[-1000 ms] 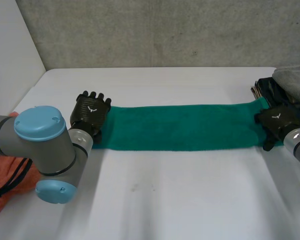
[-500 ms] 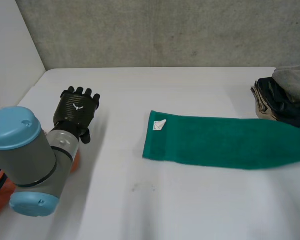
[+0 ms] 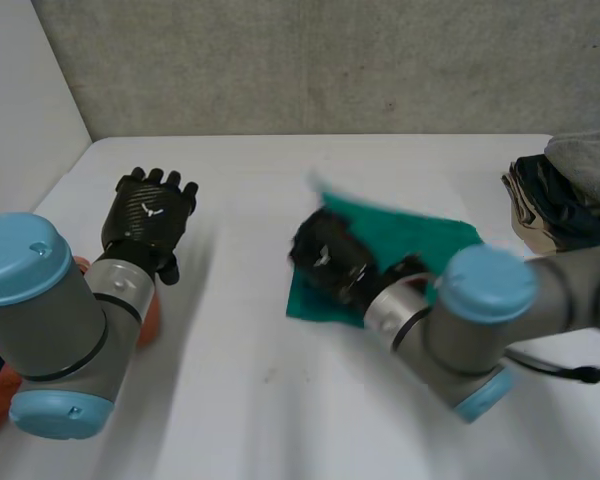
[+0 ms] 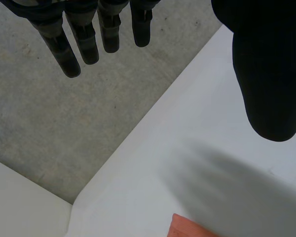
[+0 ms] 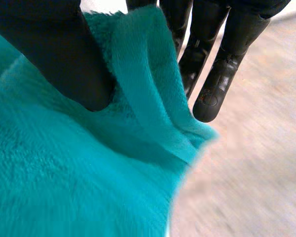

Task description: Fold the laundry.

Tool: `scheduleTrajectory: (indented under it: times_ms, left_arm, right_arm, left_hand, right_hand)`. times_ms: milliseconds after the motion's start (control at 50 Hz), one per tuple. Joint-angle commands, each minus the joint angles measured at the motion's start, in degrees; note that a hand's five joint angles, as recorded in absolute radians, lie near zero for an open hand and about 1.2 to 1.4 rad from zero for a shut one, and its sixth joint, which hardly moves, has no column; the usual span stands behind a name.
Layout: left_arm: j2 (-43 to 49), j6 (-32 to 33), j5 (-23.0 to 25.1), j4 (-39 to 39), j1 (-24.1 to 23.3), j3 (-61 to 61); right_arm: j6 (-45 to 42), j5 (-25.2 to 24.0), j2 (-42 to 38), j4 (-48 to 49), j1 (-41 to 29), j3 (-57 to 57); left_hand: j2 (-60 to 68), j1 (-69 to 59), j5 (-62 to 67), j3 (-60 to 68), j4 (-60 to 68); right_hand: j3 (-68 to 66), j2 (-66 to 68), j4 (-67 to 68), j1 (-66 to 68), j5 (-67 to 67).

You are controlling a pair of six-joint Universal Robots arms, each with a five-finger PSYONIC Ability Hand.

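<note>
Your right hand (image 3: 327, 262), fingers pinching green towel (image 3: 420, 233) edge against thumb, your left hand (image 3: 150, 215), fingers straight, released, above bench (image 3: 280, 400).

light: bright, soft, pretty even all over
table (image 3: 280, 420): flat matte white, evenly lit
green towel (image 5: 64, 187): goes darker inside its fold

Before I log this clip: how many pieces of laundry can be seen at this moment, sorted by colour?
Green: 1, the green towel
Orange: 1, the orange cloth
Grey: 1, the grey cloth
Dark: 1, the dark cloth under the grey one
Beige: 1, the beige cloth under the dark one
Total: 5 that can be told apart; that stack may hold more.
</note>
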State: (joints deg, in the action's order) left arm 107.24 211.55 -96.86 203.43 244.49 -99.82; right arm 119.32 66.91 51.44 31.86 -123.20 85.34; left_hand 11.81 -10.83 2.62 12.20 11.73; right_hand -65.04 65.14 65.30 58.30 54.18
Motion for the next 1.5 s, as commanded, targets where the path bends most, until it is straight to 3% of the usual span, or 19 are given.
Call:
scheduleTrajectory:
  times_ms: [20, 120, 220, 320, 440, 580, 660, 720, 780, 920, 1020, 1120, 1220, 1240, 1260, 1320, 1380, 1440, 1500]
  left_arm:
    - [0.78, 0.00, 0.01, 0.21, -1.03, 1.47]
    - [1.92, 0.00, -0.08, 0.48, -4.02, 5.16]
    - [4.29, -0.35, -0.26, 0.48, -7.88, 10.78]
    - [9.29, -2.19, -0.17, 0.04, -12.97, 17.28]
    - [16.24, -2.46, 0.44, -0.31, -16.94, 23.26]
    - [26.44, -2.19, 1.67, -3.47, -18.44, 30.82]
    - [28.99, -2.11, 1.32, -7.16, -18.35, 33.11]
    - [28.64, -2.37, 1.15, -9.01, -18.17, 32.76]
    - [27.94, -2.72, 0.18, -9.72, -17.91, 31.18]
    - [18.90, -2.98, -4.47, -9.90, -14.93, 23.02]
    - [12.49, -3.69, -6.58, -9.72, -13.08, 16.61]
    - [9.13, -4.22, -6.94, -9.46, -10.88, 12.64]
    - [8.34, -4.92, -7.03, -9.28, -10.09, 11.23]
    - [8.34, -5.01, -7.03, -9.28, -10.00, 11.32]
    - [8.51, -5.01, -7.03, -9.28, -10.00, 11.75]
    - [8.52, -5.70, -7.03, -8.84, -9.82, 13.07]
    - [9.22, -7.37, -7.11, -7.70, -10.09, 16.32]
    - [10.36, -9.31, -7.11, -6.91, -10.44, 20.10]
    - [13.25, -11.59, -6.85, -6.82, -11.40, 25.01]
  right_arm:
    - [-2.17, 1.45, -4.08, -0.39, -1.61, -0.88]
    - [5.90, 4.62, 5.32, -0.31, 1.28, 3.33]
    - [25.94, 5.77, 15.17, -0.83, 5.16, 8.34]
    - [41.67, 7.78, 20.89, -11.25, 13.12, 11.77]
    - [42.14, 8.94, 20.37, -23.24, 20.62, 13.97]
    - [36.17, 9.29, 14.66, -21.14, 24.32, 16.52]
    - [33.62, 10.16, 12.38, -19.29, 24.67, 16.17]
    - [31.51, 11.65, 11.41, -18.50, 24.67, 15.30]
    - [27.65, 13.15, 11.67, -17.19, 24.50, 14.42]
    - [18.51, 15.70, 12.46, -15.25, 22.13, 10.38]
    - [10.77, 15.53, 12.20, -13.41, 7.20, 4.93]
    - [3.92, 10.72, 6.77, -8.23, -3.61, 4.04]
    - [1.36, 5.95, 1.74, -7.60, -6.00, 2.99]
    - [1.53, 5.69, 1.65, -7.60, -6.09, 2.99]
    - [2.66, 5.07, 1.74, -7.17, -6.00, 3.08]
    - [9.07, 5.94, 2.53, -6.28, -5.48, 2.99]
    - [22.33, 7.96, 6.21, -6.28, -2.14, 2.99]
    - [44.16, 11.91, 13.58, -7.16, 1.72, 4.13]
    - [53.53, 12.80, 15.88, -9.44, 3.66, 4.22]
  left_hand:
    - [-0.76, -0.23, -1.56, -1.14, -0.68]
    - [-0.76, -0.23, -1.56, -1.14, -0.68]
    - [-0.76, -0.23, -1.56, -1.14, -0.68]
    - [-0.59, -0.40, -1.39, -0.98, -0.51]
    - [-0.59, -0.40, -1.39, -0.98, -0.51]
    - [-0.59, -0.40, -1.39, -0.98, -0.51]
    - [-0.42, -0.57, -1.23, -0.81, -0.34]
    - [0.08, -1.07, -0.72, -0.30, 0.16]
    - [0.09, -1.07, -0.72, -0.30, 0.16]
    - [0.09, -1.07, -0.72, -0.30, 0.16]
    - [-0.08, -0.90, -0.89, -0.47, 0.00]
    - [-0.08, -0.90, -0.89, -0.47, 0.00]
    - [-0.08, -0.90, -0.89, -0.47, 0.00]
    - [-0.25, -0.74, -1.06, -0.64, -0.17]
    - [-0.42, -0.57, -1.22, -0.81, -0.34]
    - [-0.59, -0.40, -1.39, -0.98, -0.51]
    - [-0.59, -0.40, -1.40, -0.98, -0.51]
    - [-0.42, -0.56, -1.23, -0.81, -0.34]
    - [0.25, -1.24, -0.56, -0.14, 0.33]
  right_hand:
    - [55.04, -55.14, -55.30, -48.30, -54.18]
    - [55.04, -55.14, -55.30, -48.30, -54.18]
    - [55.04, -55.14, -55.30, -48.30, -54.18]
    - [55.04, -55.14, -55.30, -48.30, -54.18]
    - [55.04, -55.14, -55.30, -48.30, -54.18]
    - [48.93, -49.03, -49.18, -42.19, -48.07]
    - [31.45, -31.55, -31.71, -24.71, -30.59]
    - [-10.49, 10.39, 10.23, 17.22, 11.34]
    - [-14.96, 14.86, 14.70, 21.70, 15.82]
    - [-14.96, 14.86, 14.70, 21.70, 15.82]
    - [-14.96, 14.86, 14.70, 21.70, 15.82]
    - [-14.96, 14.86, 14.70, 21.70, 15.82]
    - [-13.85, 13.75, 13.60, 20.59, 14.71]
    - [-4.85, 4.75, 4.59, 11.59, 5.71]
    - [21.05, -21.15, -21.31, -14.31, -20.19]
    - [53.21, -53.31, -53.47, -46.47, -52.35]
    - [55.04, -55.14, -55.30, -48.30, -54.18]
    - [55.04, -55.14, -55.30, -48.30, -54.18]
    - [55.04, -55.14, -55.30, -48.30, -54.18]
